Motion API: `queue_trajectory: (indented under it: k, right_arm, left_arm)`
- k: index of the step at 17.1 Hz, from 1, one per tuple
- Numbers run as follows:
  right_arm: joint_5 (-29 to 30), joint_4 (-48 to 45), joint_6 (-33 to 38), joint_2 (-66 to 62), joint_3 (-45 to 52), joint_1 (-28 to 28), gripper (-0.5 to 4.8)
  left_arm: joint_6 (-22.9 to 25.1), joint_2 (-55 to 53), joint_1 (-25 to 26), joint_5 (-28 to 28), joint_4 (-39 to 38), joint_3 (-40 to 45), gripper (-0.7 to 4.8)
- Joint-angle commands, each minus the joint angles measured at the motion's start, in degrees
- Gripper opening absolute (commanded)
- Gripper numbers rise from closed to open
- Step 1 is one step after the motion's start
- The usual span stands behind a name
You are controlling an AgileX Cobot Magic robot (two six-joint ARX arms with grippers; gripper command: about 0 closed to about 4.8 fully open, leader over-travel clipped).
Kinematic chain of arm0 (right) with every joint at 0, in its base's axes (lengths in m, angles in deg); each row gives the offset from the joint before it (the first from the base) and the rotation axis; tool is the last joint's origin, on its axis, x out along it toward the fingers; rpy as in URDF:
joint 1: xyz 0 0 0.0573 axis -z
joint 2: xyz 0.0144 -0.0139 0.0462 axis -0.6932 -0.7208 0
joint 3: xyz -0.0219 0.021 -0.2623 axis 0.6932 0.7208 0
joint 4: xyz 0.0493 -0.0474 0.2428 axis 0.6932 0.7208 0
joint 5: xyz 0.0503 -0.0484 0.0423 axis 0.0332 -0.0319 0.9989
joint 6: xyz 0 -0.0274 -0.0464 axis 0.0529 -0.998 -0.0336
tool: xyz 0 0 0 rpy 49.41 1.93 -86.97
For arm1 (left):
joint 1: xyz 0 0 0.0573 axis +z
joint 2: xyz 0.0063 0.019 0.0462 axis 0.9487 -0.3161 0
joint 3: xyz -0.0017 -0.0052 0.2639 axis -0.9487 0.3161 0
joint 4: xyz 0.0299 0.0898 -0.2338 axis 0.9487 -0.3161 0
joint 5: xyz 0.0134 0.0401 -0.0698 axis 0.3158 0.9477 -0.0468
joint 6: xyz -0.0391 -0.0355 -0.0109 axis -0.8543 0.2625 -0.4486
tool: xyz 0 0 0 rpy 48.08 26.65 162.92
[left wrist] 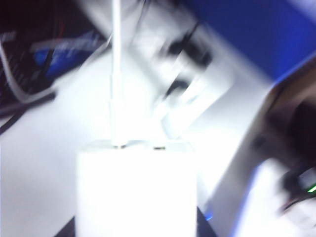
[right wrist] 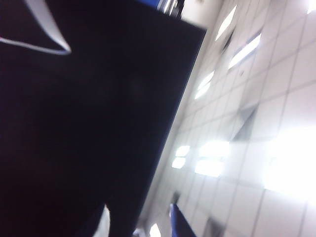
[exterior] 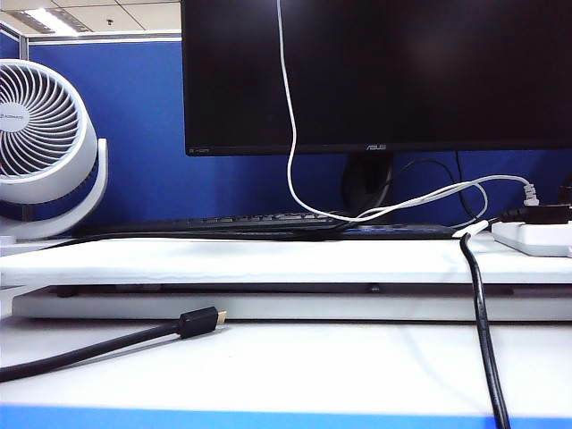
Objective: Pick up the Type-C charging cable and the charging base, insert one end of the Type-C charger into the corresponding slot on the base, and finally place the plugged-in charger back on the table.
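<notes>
1. We see the left fingers [left wrist: 136, 229] only in the left wrist view, and that view is very blurry.
2. The charging base [left wrist: 136, 190] sits right between the left fingers, close to the camera. Dark bits of the fingers peek out on both sides of its near end, so they look like they are pinching the charging base.
3. The Type-C charging cable [left wrist: 116, 89] runs straight away from the left fingers. Its small white plug meets the far face of the charging base. It looks pushed into a slot there, but the blur hides how deep it goes.
4. A second small slot shows on that same face, just beside the plug.
5. The right fingers [right wrist: 140, 224] show only in the right wrist view. The two tips are spread apart and nothing is between them.
6. Past the right fingers we see the dark monitor [right wrist: 89, 128] and the bright ceiling lights [right wrist: 212, 165].
7. In the exterior view we see no fingers at all. The Type-C charging cable hangs down from the top edge, in front of the monitor, then loops off to the right.
8. The desk [exterior: 295, 366] has a black cable with a gold tip [exterior: 201, 320] lying on it, far from both pairs of fingers.
9. A white power strip [exterior: 536, 237] sits on the raised board [exterior: 223, 261].
</notes>
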Motion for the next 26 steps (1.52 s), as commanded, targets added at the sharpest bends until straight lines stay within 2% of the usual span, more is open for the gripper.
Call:
queue_trajectory:
  k: [1, 4, 7, 9, 13, 18, 26]
  right_arm:
    - [-3.39, -0.94, 2.69, 0.22, -0.22, -0.09, 1.71]
    - [-3.39, -0.98, 3.26, 0.22, -0.22, -0.13, 1.71]
    - [-3.63, -0.96, 4.46, 0.22, -0.22, -0.13, 1.71]
    - [-3.61, -0.92, 4.52, 0.20, -0.22, -0.13, 1.71]
    - [-3.61, -0.90, 4.52, 0.11, -0.20, -0.13, 1.71]
    - [-3.58, -0.87, 4.52, 0.04, -0.20, -0.13, 1.71]
    - [-3.39, -0.48, 4.55, -0.59, -0.20, -0.13, 1.71]
  left_arm:
    - [7.67, -3.78, -3.52, 8.28, -1.73, -0.26, 1.49]
    - [13.20, -8.26, -6.58, 13.75, -2.36, -0.24, 1.49]
    - [21.66, -13.99, -8.72, 22.49, -1.88, -0.26, 1.49]
    - [26.16, -16.92, -9.01, 25.53, -1.81, -0.24, 1.49]
    - [28.52, -21.75, -9.29, 26.36, 1.79, -0.26, 1.49]
    - [35.65, -23.41, -9.31, 26.10, 4.37, -0.26, 1.53]
    - [35.63, -30.10, -9.77, 26.03, 4.96, -0.26, 1.57]
